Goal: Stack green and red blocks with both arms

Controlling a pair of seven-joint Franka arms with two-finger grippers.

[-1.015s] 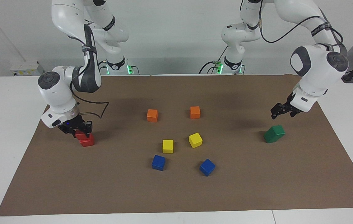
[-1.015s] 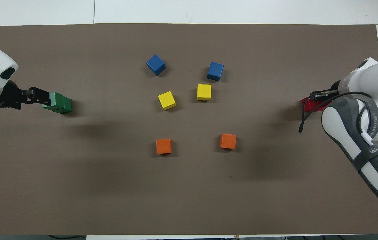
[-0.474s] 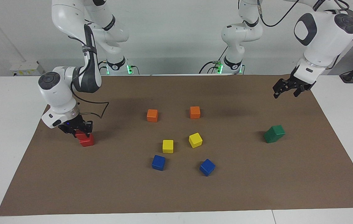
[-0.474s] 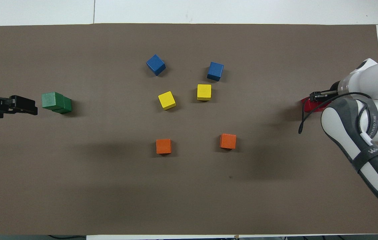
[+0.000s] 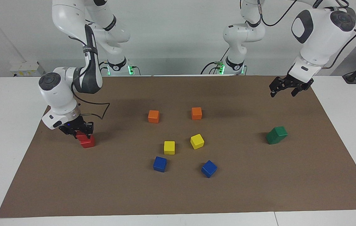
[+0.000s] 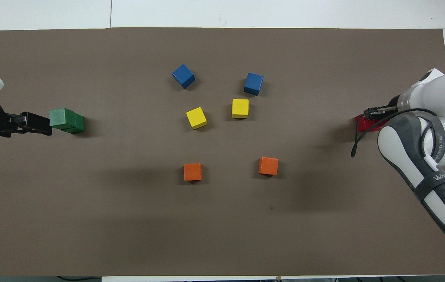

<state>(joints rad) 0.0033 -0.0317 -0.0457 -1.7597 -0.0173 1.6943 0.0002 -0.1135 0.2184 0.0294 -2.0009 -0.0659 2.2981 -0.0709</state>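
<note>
The upper red block (image 5: 81, 136), judged light, rigid and matte, is clamped on opposite flat faces by the right gripper (image 5: 78, 131) atop the lower red block (image 5: 87, 142), while the green stack (image 5: 276, 135) lies below the opened, raised left gripper (image 5: 286, 88).

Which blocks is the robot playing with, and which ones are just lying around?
In the job:
- green stack, two green blocks, one on the other
- red stack, upper red block in the right gripper, jaws shut
- left gripper, raised, jaws open, empty

Just lying about:
- two orange blocks
- two yellow blocks
- two blue blocks
</note>
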